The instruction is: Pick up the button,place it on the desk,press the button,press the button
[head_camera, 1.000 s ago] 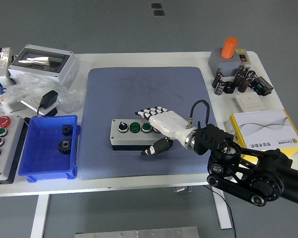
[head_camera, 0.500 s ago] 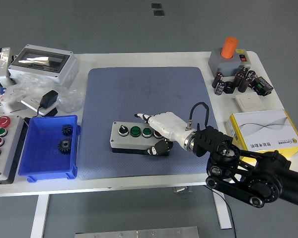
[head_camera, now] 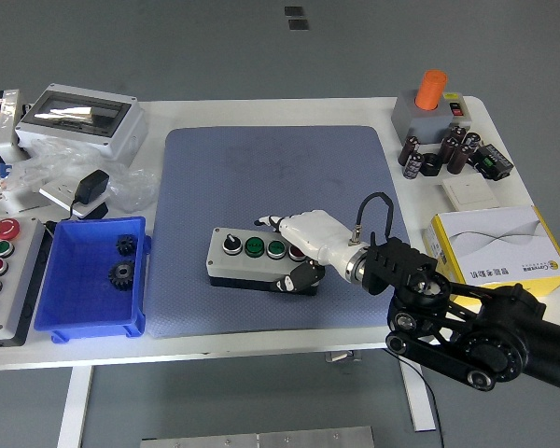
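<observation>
The button box (head_camera: 243,266), grey with a black knob and two green buttons in a row on top, lies on the blue mat (head_camera: 280,159) near its front middle. My right hand (head_camera: 282,252), white with a black arm behind it, comes in from the lower right and wraps the box's right end. Its fingers (head_camera: 273,222) curl over the far top edge and its thumb (head_camera: 289,281) presses the near side. The box's right end is hidden under the palm. The left arm is out of view.
A blue bin (head_camera: 49,280) with two gears sits at the left, beside a panel of coloured buttons (head_camera: 0,266). A grey enclosure (head_camera: 79,117) stands at the back left. A yellow-and-white carton (head_camera: 499,245), capacitors (head_camera: 439,154) and an orange-capped unit (head_camera: 432,103) are on the right.
My right hand's fingers were spread flat over the box; they have curled down and the thumb has closed in, gripping the box's right end.
</observation>
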You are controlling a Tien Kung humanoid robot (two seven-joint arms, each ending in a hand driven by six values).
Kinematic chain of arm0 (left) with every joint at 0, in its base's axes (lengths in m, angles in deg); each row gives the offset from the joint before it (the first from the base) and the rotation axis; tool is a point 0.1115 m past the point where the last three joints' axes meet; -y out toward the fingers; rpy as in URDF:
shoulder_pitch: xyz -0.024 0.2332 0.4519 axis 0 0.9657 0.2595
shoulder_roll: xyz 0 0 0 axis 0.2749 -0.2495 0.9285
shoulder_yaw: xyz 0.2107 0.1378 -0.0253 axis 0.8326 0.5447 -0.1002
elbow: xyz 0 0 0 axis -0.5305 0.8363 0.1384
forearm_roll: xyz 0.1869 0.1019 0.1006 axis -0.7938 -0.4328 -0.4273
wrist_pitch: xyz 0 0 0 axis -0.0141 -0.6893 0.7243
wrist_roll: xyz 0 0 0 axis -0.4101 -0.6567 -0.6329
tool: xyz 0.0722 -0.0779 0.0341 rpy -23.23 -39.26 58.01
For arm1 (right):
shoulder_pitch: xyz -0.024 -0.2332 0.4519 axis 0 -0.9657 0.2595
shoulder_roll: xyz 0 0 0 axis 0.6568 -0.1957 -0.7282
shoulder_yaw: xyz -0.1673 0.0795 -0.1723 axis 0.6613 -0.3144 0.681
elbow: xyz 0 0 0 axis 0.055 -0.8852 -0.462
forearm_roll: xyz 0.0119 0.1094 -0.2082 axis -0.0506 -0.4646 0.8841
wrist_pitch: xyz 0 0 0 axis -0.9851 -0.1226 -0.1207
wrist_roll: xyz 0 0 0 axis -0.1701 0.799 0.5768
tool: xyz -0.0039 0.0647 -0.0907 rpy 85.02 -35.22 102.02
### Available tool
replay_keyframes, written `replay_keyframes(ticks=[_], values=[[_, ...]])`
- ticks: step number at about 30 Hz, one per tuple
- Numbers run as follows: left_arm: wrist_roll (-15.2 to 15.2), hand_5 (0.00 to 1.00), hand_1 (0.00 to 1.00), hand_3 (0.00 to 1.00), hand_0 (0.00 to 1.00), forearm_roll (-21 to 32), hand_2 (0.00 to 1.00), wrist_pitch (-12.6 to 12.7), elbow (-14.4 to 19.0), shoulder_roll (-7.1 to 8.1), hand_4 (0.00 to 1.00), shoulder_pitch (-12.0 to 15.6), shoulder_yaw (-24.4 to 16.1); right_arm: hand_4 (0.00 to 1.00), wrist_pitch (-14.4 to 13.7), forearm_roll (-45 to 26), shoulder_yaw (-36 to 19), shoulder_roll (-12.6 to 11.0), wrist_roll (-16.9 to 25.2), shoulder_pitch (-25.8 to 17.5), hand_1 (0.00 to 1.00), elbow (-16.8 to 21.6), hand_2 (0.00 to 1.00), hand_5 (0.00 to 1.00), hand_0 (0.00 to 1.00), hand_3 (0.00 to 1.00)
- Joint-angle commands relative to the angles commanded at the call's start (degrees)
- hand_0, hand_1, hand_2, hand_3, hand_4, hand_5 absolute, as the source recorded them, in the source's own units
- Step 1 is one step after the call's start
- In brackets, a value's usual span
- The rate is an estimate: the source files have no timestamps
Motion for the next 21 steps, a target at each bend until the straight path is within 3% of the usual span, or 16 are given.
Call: replay_keyframes(ticks=[12, 14, 15, 21], values=[[0.0, 0.169, 0.741, 0.59, 0.735, 0.2, 0.59, 0.0, 0.0, 0.16, 0.52, -0.1, 0.1, 0.914, 0.3, -0.1, 0.1, 0.3, 0.2, 0.0, 0.663, -0.6, 0.699, 0.227, 0.596, 0.914], [0.0, 0.169, 0.741, 0.59, 0.735, 0.2, 0.59, 0.0, 0.0, 0.24, 0.52, -0.1, 0.1, 0.914, -0.1, -0.4, 0.4, 0.5, 0.2, 0.1, 0.663, -0.9, 0.699, 0.227, 0.596, 0.914], [0.0, 0.168, 0.741, 0.59, 0.736, 0.1, 0.591, -0.1, 0.0, 0.26, 0.522, -0.1, 0.1, 0.917, -0.3, -0.5, 0.5, 0.6, 0.2, 0.1, 0.699, -1.0, 0.762, 0.231, 0.625, 0.937], [0.1, 0.169, 0.742, 0.591, 0.736, 0.1, 0.592, -0.1, 0.0, 0.2, 0.526, -0.3, 0.1, 0.922, -2.7, -1.4, 1.5, 1.0, 0.2, 0.1, 0.681, -1.6, 0.752, 0.244, 0.61, 0.932]])
